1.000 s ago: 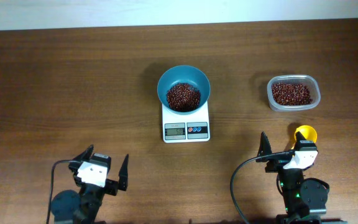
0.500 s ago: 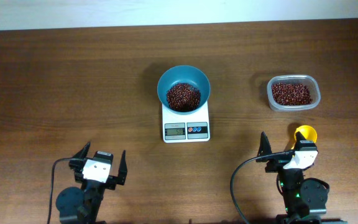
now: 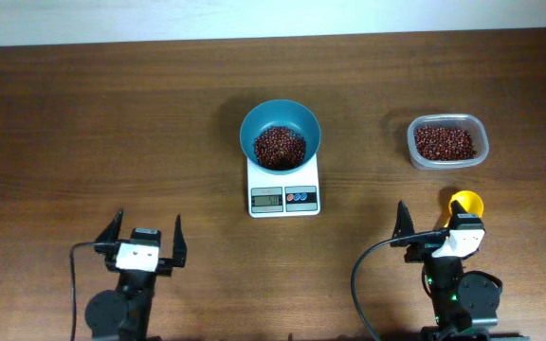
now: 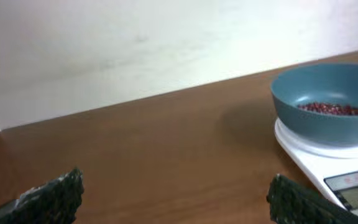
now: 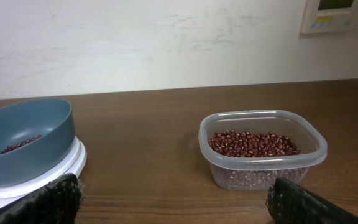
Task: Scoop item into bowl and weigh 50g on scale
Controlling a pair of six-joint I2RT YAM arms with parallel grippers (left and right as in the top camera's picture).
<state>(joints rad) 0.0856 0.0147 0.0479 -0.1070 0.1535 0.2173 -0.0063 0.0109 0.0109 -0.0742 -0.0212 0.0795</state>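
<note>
**Left hand** point(image 3: 149, 225). Changed. Over the last second it has swung from a skewed heading to square with the near edge of the desk point(image 3: 83, 114) and slid a little to the left. Its fingers are spread wide with nothing between them. Its own view shows bare desk ahead, with the bowl on the scale at the right.

**Right hand** point(image 3: 434, 223). Unchanged, at the near right. Its fingers are spread wide and it carries nothing.

**Bowl** point(image 3: 252, 125). Unmoved, seated on the scale at mid-desk.

**Beans** point(image 3: 280, 148). A loose heap covers the bottom of the bowl. A second lot fills the tub.

**Scale** point(image 3: 283, 178). Unmoved. You cannot read the digits on its display point(image 3: 267, 198) at this size.

**Tub** point(image 3: 411, 140). Clear plastic, at the far right, well apart from the scale.

**Scoop** point(image 3: 465, 203). Yellow, just on the far side of the right hand, between it and the tub. Whether it touches the hand cannot be told, but the right wrist view shows it is not between the fingers.

**Bearing on the task.** Only the left arm has moved, and it looks to be settling into rest. With both hands empty at the near edge, scooping appears to be over. Whether the bowl holds 50 g is unconfirmed, so check the display yourself.
</note>
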